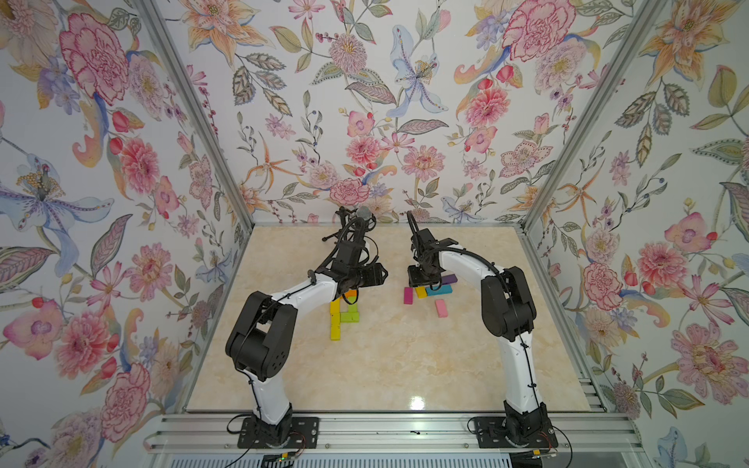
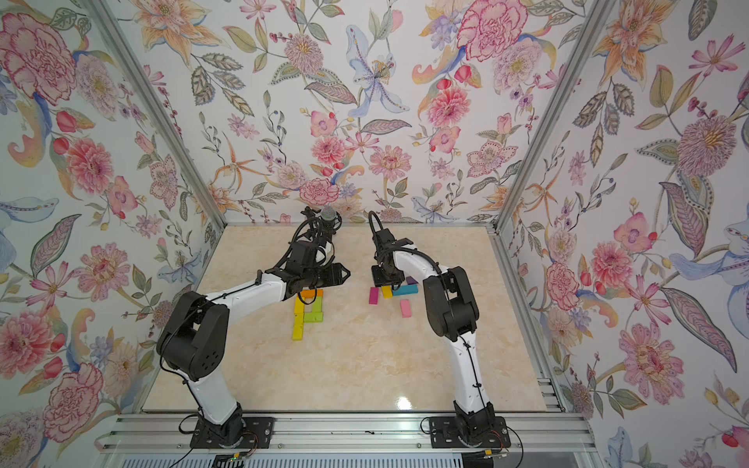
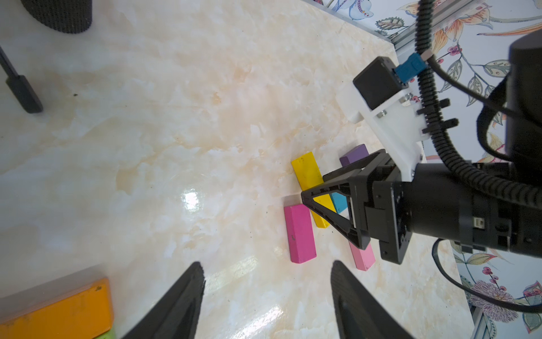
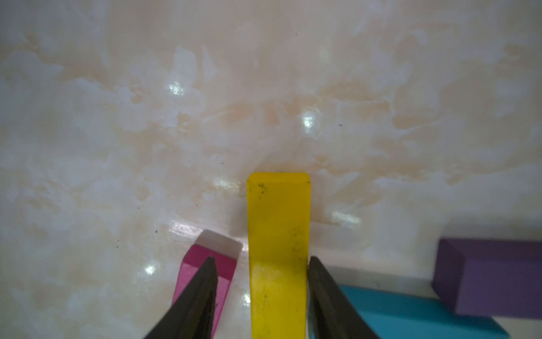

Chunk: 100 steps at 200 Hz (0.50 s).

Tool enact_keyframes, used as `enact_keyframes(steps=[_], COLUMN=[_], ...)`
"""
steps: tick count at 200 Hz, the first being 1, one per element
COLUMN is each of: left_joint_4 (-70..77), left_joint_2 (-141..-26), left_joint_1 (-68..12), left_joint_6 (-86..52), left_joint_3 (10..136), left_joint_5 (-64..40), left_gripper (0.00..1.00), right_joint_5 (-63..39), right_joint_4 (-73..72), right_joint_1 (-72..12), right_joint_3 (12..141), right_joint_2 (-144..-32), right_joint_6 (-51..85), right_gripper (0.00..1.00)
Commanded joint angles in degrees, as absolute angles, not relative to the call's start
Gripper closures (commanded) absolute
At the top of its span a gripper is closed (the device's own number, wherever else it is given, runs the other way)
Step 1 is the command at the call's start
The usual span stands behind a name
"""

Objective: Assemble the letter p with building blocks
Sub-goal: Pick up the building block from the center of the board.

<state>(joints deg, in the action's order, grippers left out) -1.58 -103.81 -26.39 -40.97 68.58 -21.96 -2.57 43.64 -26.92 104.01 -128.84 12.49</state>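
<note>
Jaws of the right gripper (image 4: 261,259) stand spread astride a long flat yellow building block (image 4: 278,217) at lower centre of frame, its long axis running straight ahead between them; left gripper (image 3: 267,264) gapes empty.

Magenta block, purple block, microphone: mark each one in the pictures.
magenta block (image 3: 299,234), left wrist view, middle of its top face.
purple block (image 3: 355,153), left wrist view, its top face.
microphone (image 1: 364,212), a top view, its grey mesh head.
</note>
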Motion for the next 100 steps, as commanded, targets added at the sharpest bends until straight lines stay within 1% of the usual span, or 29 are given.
enact_keyframes(steps=[1, 54, 100], left_joint_4=[-0.9, -0.9, -1.0], left_joint_2=[-103.2, -104.1, -104.6], left_joint_1=[-25.7, -25.4, -25.4], left_joint_6=[-41.4, -41.4, -41.3], left_joint_3=[68.0, 68.4, 69.0], left_joint_5=[-22.1, -22.5, -22.9], left_gripper=[0.30, 0.30, 0.30], right_joint_5=[-1.3, 3.1, 1.2], right_joint_4=[43.6, 43.8, 47.0], right_joint_1=[-26.5, -25.9, -27.2], right_joint_3=[104.2, 104.6, 108.6], right_joint_2=[-129.3, -129.6, -132.0], right_joint_6=[13.3, 14.8, 13.9], right_gripper=[0.49, 0.49, 0.49])
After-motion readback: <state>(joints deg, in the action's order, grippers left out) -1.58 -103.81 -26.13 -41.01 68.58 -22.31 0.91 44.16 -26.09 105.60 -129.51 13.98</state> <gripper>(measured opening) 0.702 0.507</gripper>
